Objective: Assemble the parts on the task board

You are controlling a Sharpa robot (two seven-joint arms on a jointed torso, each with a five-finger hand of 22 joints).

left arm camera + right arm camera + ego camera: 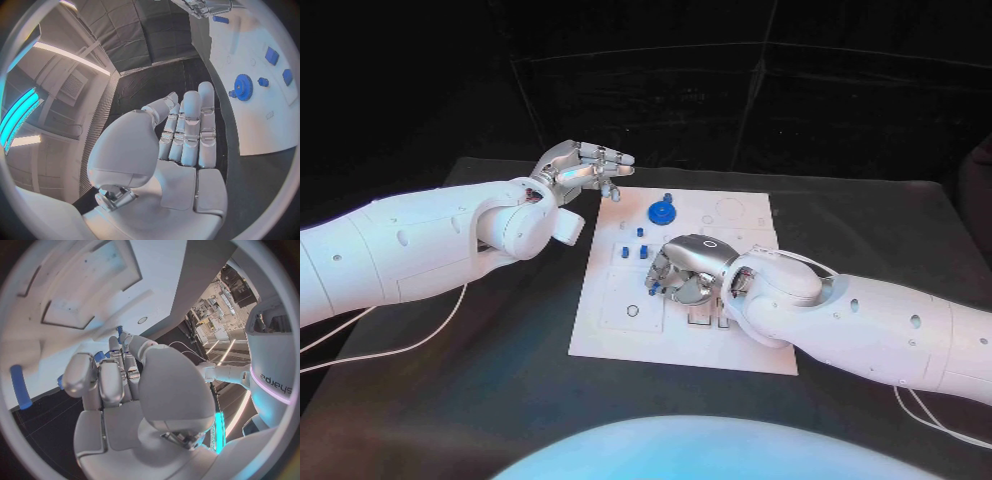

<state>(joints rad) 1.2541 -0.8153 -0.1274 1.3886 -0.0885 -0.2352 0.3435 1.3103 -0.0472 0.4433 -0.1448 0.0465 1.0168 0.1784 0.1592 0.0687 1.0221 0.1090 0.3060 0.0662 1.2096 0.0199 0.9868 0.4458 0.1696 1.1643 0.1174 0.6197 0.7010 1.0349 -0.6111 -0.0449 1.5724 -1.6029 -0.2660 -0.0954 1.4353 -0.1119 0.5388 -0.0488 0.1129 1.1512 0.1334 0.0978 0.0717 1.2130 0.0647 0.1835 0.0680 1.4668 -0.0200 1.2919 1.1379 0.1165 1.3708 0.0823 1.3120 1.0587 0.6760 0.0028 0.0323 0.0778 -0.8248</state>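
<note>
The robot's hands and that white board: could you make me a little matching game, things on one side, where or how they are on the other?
Things:
1. left hand
2. right hand
3. blue gear
4. task board

Places or states:
A. flat and white, in the middle of the black table
B. lies on the board's far part
C. raised beyond the board's far left corner, holding nothing
D. down over the board's middle, blue part between its fingers

Pairs: 1-C, 2-D, 3-B, 4-A
</note>
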